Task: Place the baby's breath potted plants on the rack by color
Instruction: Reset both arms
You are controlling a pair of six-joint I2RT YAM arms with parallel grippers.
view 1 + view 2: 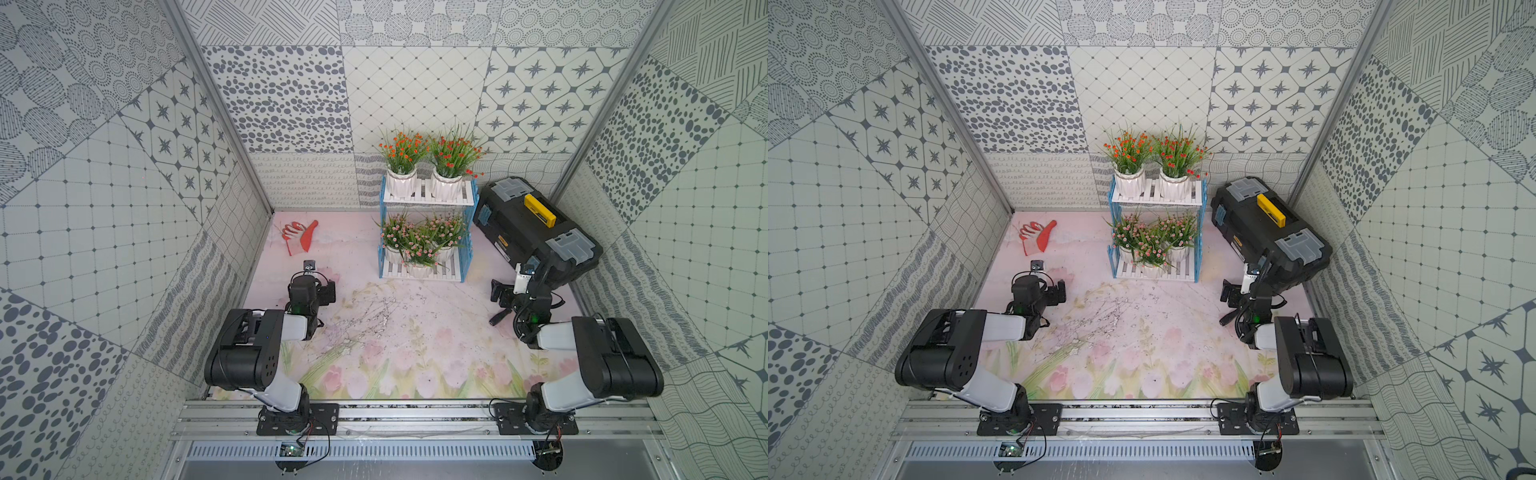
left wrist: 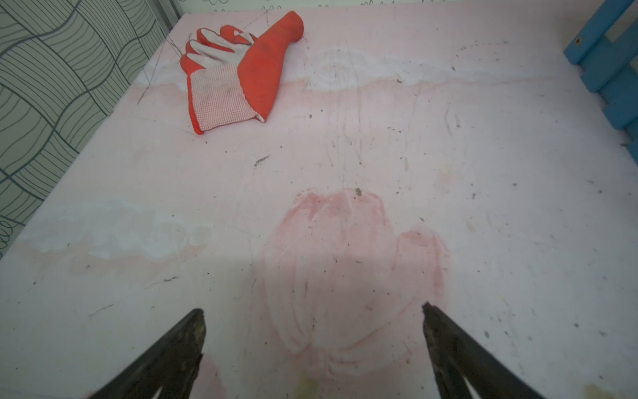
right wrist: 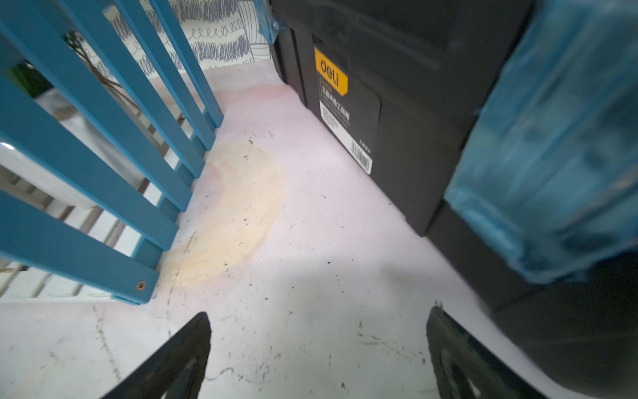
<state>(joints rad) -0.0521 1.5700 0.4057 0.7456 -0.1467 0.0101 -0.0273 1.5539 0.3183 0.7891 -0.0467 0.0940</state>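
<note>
**Operator:** Where were the baby's breath potted plants located?

**Technician:** All 5 stood on the rack. The 2 orange-red plants occupied the upper tier, side by side. The 3 pink plants occupied the lower tier, crowded close with their foliage overlapping. None stood on the worktop. Judged from that layout, the colour sort appeared complete.

**Operator:** State of each end effector?

**Technician:** The left end effector was spread wide and empty, low over bare worktop and well apart from the rack, with a red glove beyond it. The right end effector was likewise wide and empty, positioned between the rack's blue side frame and the black toolbox.

**Operator:** Handling properties, if a pot needed repositioning?

**Technician:** This is an estimate only.
- **Pot:** Each pot looked small, light, rigid and glossy, so probably slippery. The ribs should give some purchase.
- **Grip:** Take hold across the pot body, below the rim.
- **Foliage:** The leaves and flower stems looked soft and would not carry the load.
- **Access:** The lower tier was tight. The upper board overhung it, and neighbouring foliage could snag.
</note>
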